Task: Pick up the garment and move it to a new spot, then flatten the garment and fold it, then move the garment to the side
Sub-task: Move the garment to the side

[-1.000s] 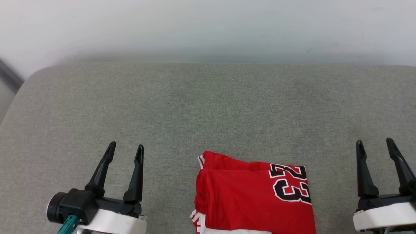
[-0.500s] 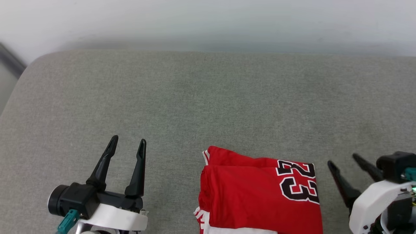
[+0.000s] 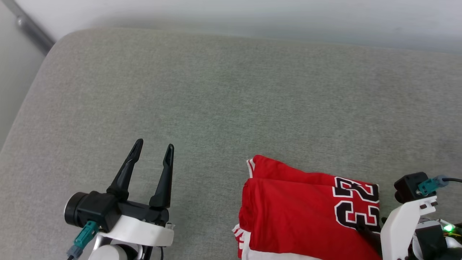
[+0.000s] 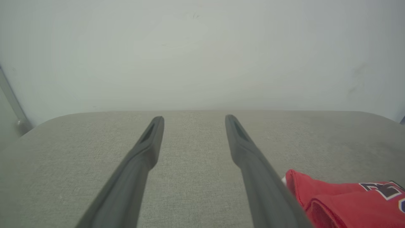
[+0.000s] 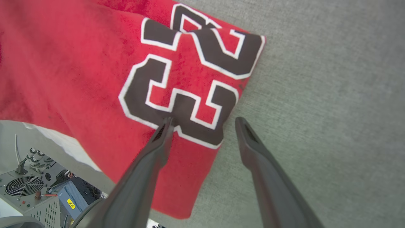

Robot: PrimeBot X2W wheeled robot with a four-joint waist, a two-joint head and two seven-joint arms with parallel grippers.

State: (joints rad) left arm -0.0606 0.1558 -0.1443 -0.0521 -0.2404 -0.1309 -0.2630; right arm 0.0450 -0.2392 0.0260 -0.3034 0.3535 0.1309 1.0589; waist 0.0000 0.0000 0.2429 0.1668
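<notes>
Now folded flat on the grey cushion (image 3: 216, 90), at its near edge: red jersey (image 3: 306, 213).
Well off to its left, over bare fabric, the left gripper (image 3: 155, 144), spread wide and empty. Over the jersey's right edge, the right gripper (image 5: 204, 118), equally wide, holding nothing, with one finger (image 5: 152, 158) above the black number and the other above the cushion.

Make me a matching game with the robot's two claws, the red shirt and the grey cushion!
1. left gripper
2. right gripper
3. red shirt
4. grey cushion

A. folded, number 23 showing
B. open, astride the shirt's edge
C. lies under the shirt
D. open, above bare cushion

Pairs: 1-D, 2-B, 3-A, 4-C
</notes>
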